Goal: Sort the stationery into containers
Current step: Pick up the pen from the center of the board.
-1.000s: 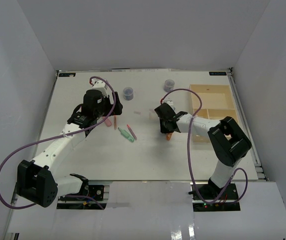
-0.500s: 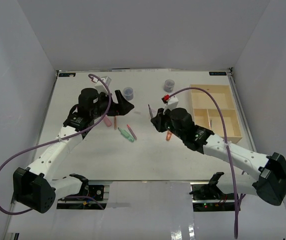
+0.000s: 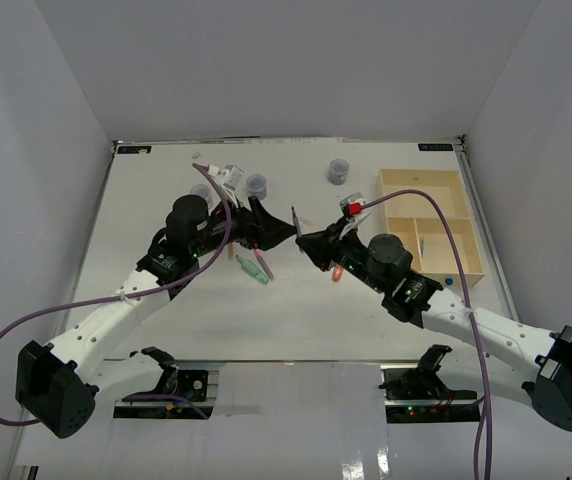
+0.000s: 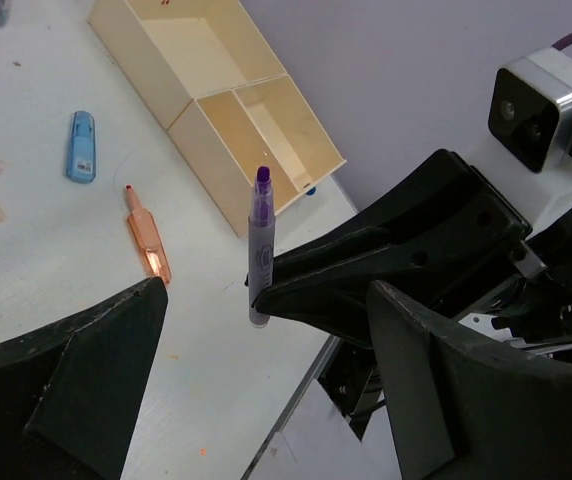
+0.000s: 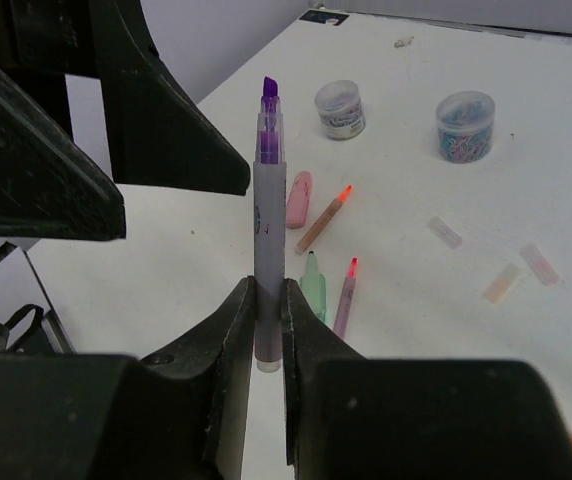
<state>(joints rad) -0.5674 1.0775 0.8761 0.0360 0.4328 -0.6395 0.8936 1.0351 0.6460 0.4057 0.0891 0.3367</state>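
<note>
Sorting looks barely begun, judging from how things lie: the tray (image 3: pixel 421 172) shows bare wood in all three compartments apart from a small speck or two I cannot identify, while most of the stationery lies loose on the table (image 3: pixel 166 330). The right gripper (image 5: pixel 269 300) has its fingers pressed onto the lower barrel of a purple marker (image 5: pixel 269 190), holding it upright with the tip pointing up and well above the tabletop. The left gripper (image 3: pixel 284 232) faces it with fingers spread wide, one on either side of the marker and touching nothing, so this reads as a handover or a cap pull in mid-air. Below and beyond the pinching fingers lie a green marker (image 5: pixel 313 283), a red-tipped pen (image 5: pixel 346 292), an orange-tipped pen (image 5: pixel 323 219) and a pink stubby piece (image 5: pixel 298 198), with two round pots (image 5: pixel 340 108) further out. An orange highlighter (image 4: pixel 146 235) and a blue piece (image 4: pixel 81 146) sit between the fingers and the tray. Room is tight only where the two grippers meet; the tray's walls stand behind the right fingers, toward that arm's elbow side, and the table beneath the marker is open for lowering.
</note>
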